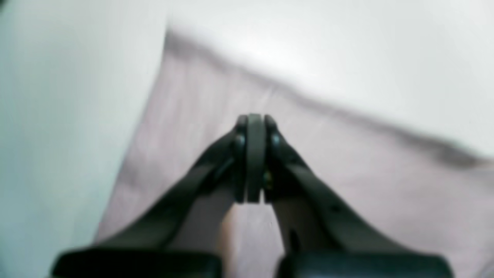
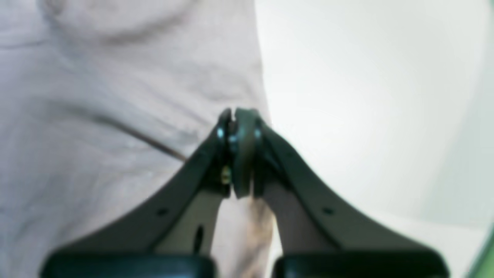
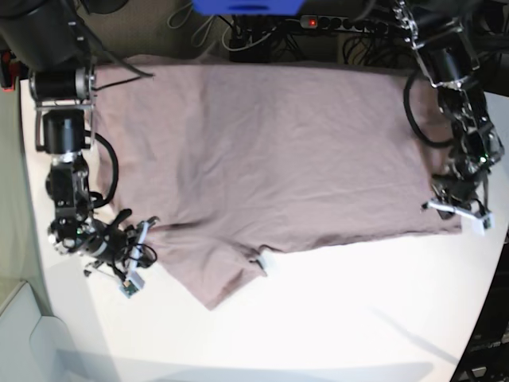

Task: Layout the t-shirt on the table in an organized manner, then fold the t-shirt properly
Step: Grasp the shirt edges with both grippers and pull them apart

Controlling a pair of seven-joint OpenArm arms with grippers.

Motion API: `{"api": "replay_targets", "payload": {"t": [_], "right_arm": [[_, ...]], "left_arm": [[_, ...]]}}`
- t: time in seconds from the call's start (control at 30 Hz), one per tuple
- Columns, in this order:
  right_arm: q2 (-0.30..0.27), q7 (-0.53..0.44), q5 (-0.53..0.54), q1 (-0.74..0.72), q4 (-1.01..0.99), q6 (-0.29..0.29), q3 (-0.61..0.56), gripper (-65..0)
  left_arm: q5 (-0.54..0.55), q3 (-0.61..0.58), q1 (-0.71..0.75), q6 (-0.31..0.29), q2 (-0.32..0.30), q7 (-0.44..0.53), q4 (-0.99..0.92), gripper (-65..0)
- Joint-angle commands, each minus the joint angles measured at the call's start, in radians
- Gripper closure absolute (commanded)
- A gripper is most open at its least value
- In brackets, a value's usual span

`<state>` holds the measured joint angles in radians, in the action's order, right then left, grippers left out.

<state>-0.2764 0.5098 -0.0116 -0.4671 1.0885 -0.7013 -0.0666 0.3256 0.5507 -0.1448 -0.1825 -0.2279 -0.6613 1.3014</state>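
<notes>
my left gripper (image 1: 252,119) is clenched, jaws pressed together. it sits over the t-shirt (image 3: 270,167) near a straight hem edge. i can't tell whether a fold of cloth is pinched between the pads or they are only resting on top (wrist view is too blurred). my right gripper (image 2: 239,116) is clenched the same way, right at the shirt's side edge where pink meets the white table (image 3: 358,318); same doubt about cloth in the pinch.

moving outward, in the base view the shirt lies mostly spread across the far half of the table, back edge running along the far table edge. its body is broad and fairly flat with light wrinkles. a sleeve (image 3: 219,278) juts toward the near side and looks a little skewed. a small white tag (image 3: 262,263) shows beside it at the lower edge. my arms sit at opposite ends of the cloth, well apart.

my read: still in the layout step, no fold made yet. the shirt is nearly flat but not squared up.

next move calls for tension: draw the two ends apart and low along the table to pull out the wrinkles. then straighten that sleeve before any fold. risk is dragging the whole shirt sideways, or bunching the far edge off the table.
</notes>
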Motion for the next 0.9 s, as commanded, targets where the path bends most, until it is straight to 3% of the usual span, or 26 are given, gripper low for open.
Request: {"api": "replay_targets", "payload": {"t": [0.0,0.17,0.37,0.6,0.73,0.87], "right_arm": [[-0.005,0.005,0.014,-0.002,0.068,0.003,0.004,0.0],[0.027,0.106,0.014,0.138,0.235,0.003,0.004,0.0],[0.065,0.097,0.012,0.247,0.224,0.003,0.004,0.0],[0.055,-0.004,0.011,0.199,0.031,0.003,0.003,0.0],[0.016,-0.099,0.011,0.115,-0.169,0.003,0.003,0.0],[-0.022,-0.181,0.011,0.018,-0.333,0.004,0.003,0.0]], "left_arm": [[0.01,0.002,-0.002,-0.007,0.005,-0.005,0.04,-0.2],[0.01,0.001,0.078,-0.007,0.012,-0.021,0.117,-0.2],[0.01,0.001,0.153,-0.007,0.012,-0.013,0.109,-0.2],[0.008,-0.005,0.149,-0.007,0.012,-0.005,-0.006,-0.2],[0.004,-0.01,0.076,-0.007,0.012,0.084,-0.158,-0.2],[0.002,-0.096,-0.019,-0.007,0.003,0.182,-0.322,-0.2]]}}
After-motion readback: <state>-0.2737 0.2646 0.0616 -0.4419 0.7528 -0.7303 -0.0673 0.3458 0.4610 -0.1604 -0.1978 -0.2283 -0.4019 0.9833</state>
